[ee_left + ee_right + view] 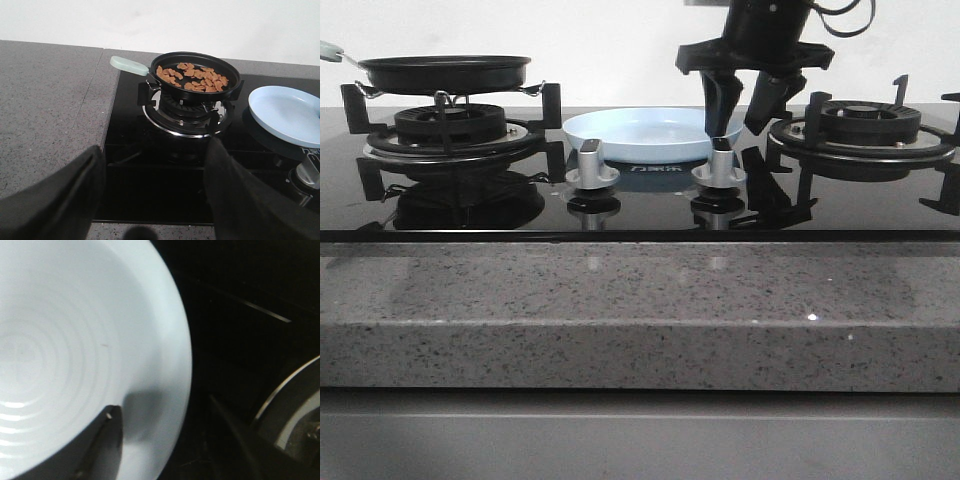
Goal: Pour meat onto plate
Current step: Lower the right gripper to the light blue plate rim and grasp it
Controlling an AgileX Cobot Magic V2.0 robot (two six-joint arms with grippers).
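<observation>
Meat (192, 79) fills the pan (200, 75); right gripper (748, 118) straddles the plate (640, 133) rim, spread, empty.

We see our right gripper (752, 112) is matte black, with tapered fingers (722, 105), a broad flanged mount and looping black cables above.

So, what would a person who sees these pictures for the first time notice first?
Probably the black frying pan on the left burner, holding a heap of brown-orange meat. Next, the empty pale-blue plate in the middle of the stove, behind the two knobs. The right gripper hangs open at the plate's right rim.
</observation>
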